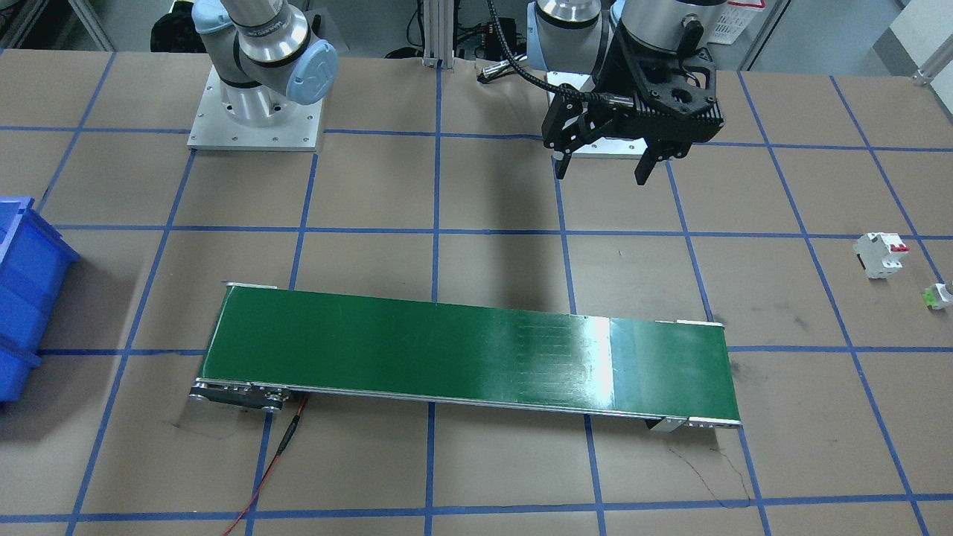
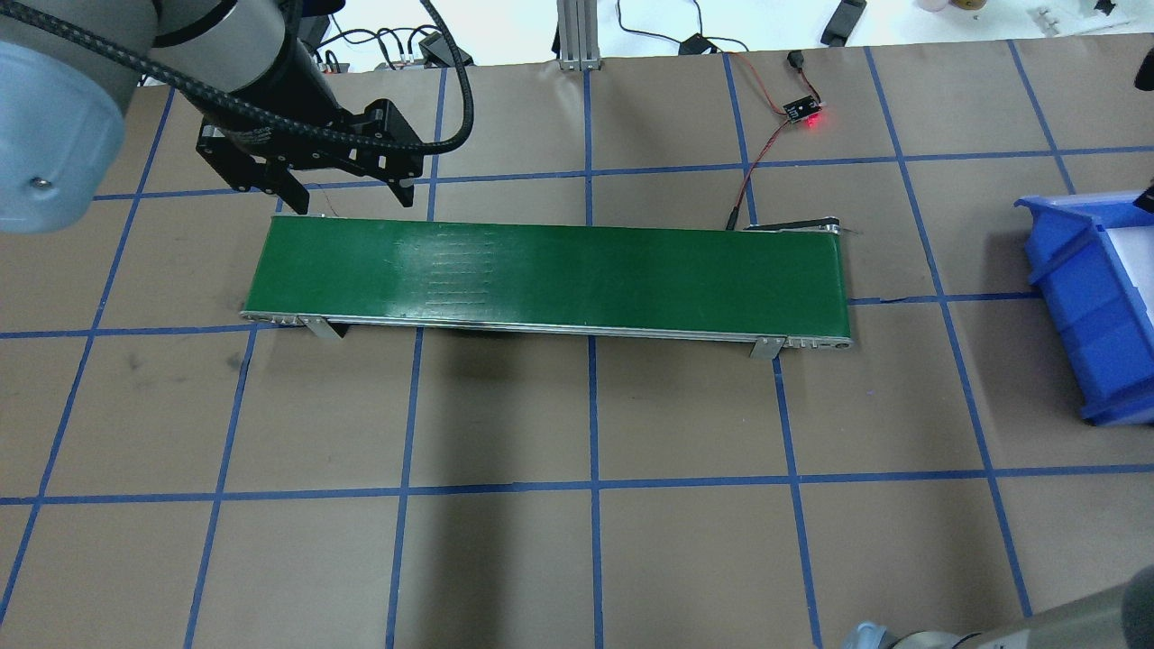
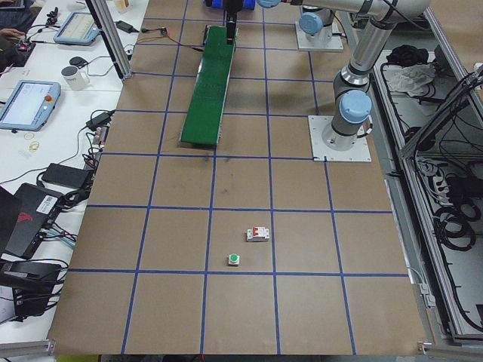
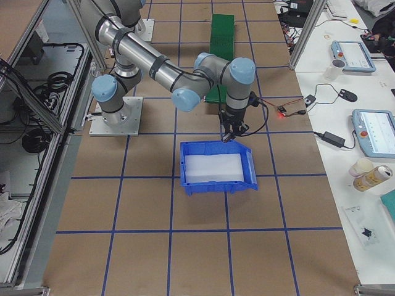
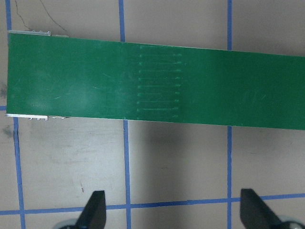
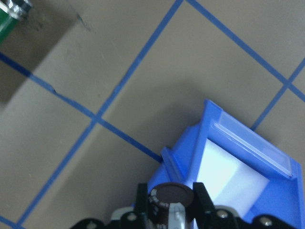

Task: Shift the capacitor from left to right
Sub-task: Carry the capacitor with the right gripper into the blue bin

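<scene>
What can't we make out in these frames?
1. The capacitor: the right wrist view shows only its end face. The fingers of the right hand hide its sides, and its print is blurred.
2. Exterior right view: the right hand is above the bin, but the capacitor is too small to see.
3. Overhead and front views: the right hand is out of frame and the bin is cut by the edge.
4. The green-and-white part: cut by the front view's right edge, tiny in exterior left.

Overhead and front views face each other across the shared conveyor [image 2: 541,270], side views lengthwise, wrist cameras close, downward
</scene>
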